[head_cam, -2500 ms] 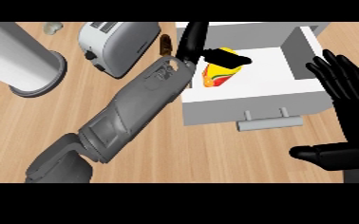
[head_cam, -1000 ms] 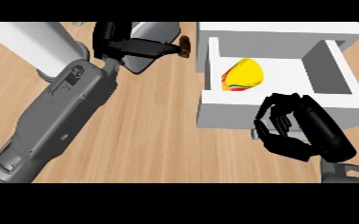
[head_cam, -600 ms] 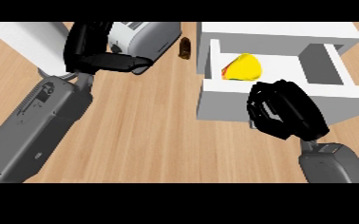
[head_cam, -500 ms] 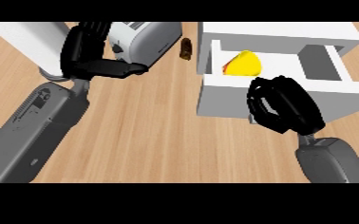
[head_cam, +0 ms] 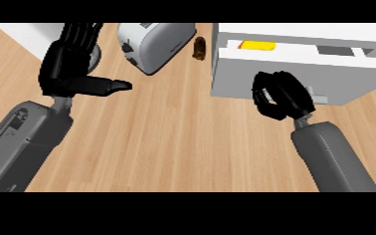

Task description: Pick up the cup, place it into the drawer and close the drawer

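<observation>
The white drawer [head_cam: 242,74] stands at the upper right, pushed most of the way in. Only a narrow gap shows at its top, and in it lies the yellow cup [head_cam: 258,45], mostly hidden. My right hand [head_cam: 280,96] has its fingers curled and rests against the drawer's front panel, just left of the small grey handle [head_cam: 317,96]. It holds nothing that I can see. My left hand [head_cam: 72,67] is up at the left with straight fingers and the thumb sticking out to the right, toward the drawer.
A silver toaster [head_cam: 155,45] stands at the top middle, between my left hand and the drawer. A small brown object [head_cam: 200,48] sits between the toaster and the drawer. A pale object [head_cam: 26,36] fills the top left corner. Wooden counter lies below.
The drawer has slid inward under my right hand, so the cup went from plainly visible to a sliver. My left hand moved away from the drawer to the left.
</observation>
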You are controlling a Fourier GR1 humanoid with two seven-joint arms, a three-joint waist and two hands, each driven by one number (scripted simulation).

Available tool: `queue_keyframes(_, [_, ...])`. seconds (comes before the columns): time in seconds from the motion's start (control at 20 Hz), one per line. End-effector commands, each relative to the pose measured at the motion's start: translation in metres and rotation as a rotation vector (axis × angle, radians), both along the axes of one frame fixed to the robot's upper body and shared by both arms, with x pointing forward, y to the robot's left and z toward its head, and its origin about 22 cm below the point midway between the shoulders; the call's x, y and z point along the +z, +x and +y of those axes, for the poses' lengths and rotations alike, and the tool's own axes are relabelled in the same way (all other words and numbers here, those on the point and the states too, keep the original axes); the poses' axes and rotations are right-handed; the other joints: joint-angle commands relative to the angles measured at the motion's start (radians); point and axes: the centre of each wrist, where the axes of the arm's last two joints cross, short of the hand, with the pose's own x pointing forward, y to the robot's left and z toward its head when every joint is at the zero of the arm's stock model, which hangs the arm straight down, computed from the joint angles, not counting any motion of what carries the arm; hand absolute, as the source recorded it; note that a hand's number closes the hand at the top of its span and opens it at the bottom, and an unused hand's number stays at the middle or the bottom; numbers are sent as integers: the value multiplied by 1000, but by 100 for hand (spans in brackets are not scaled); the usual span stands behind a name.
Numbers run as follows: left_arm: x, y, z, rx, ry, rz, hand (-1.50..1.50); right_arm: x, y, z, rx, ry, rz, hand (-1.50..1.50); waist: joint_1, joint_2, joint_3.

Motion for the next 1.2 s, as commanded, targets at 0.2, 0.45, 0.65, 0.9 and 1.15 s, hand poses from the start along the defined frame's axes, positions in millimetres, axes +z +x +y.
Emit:
queue_keyframes(0.2, [-2,-13,30,3,-4,4,-150,-9,61,-22,-2,28,151,150,4,18,12])
queue_keyframes(0.45, [-2,-13,38,-20,3,1,-150,-8,78,-21,-54,47,184,150,17,30,13])
queue_keyframes(0.65, [-17,-20,30,-56,-8,13,-150,18,89,-49,-81,67,199,150,33,38,12])
queue_keyframes(0.9, [-6,-16,24,-99,-10,18,-150,25,92,-55,-92,119,189,150,48,44,14])
queue_keyframes(1.15, [-19,-20,27,-87,-31,10,-150,20,90,-54,-90,178,145,150,50,48,13])
